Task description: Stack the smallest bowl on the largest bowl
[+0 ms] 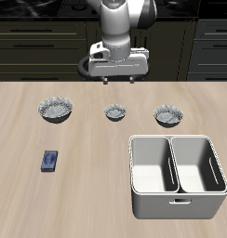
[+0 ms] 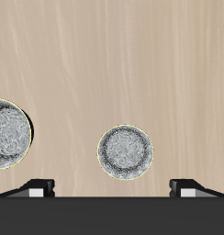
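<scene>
Three grey-white speckled bowls with scalloped rims stand in a row across the middle of the table. The smallest bowl [image 1: 115, 112] is the middle one and shows in the wrist view [image 2: 124, 152] under my gripper. The largest bowl [image 1: 56, 110] stands at one end of the row. The medium bowl [image 1: 167, 115] stands at the other end, cut by the frame edge in the wrist view [image 2: 8, 134]. My gripper [image 1: 119, 80] hangs above the table just behind the smallest bowl. It is open and empty, fingertips [image 2: 37, 186] wide apart.
A white two-compartment caddy [image 1: 177, 193] stands near the front edge, in front of the medium bowl. A small dark blue flat object [image 1: 49, 161] lies in front of the largest bowl. Dark cabinets stand behind the table.
</scene>
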